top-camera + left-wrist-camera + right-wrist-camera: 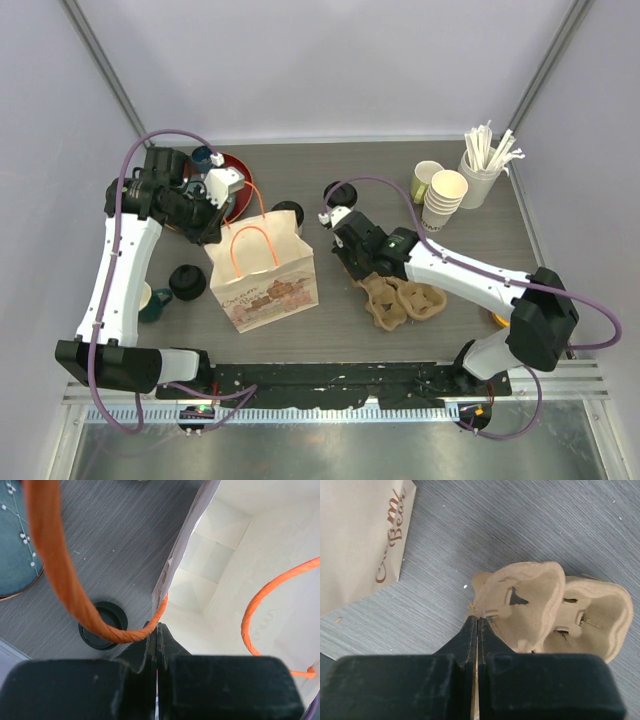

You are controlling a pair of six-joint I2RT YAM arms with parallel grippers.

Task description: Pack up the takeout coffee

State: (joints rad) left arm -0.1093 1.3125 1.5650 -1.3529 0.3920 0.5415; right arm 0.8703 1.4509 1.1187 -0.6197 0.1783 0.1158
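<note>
The left gripper (157, 628) is pinched tight on the top edge of the printed paper bag (265, 285), with one orange handle (55, 575) looping outside the wall and the other hanging inside the open mouth. The right gripper (477, 621) has its fingers pressed together on the rim of the pulp cup carrier (530, 605), which hangs above the grey table (330, 335) just right of the bag, its pockets holding nothing. Loose black lids lie on the table just left of the bag. A black-lidded cup (288, 213) stands right behind the bag. The stack of bare paper cups (446, 200) and the yellow-green mug (425, 180) sit at the far right.
</note>
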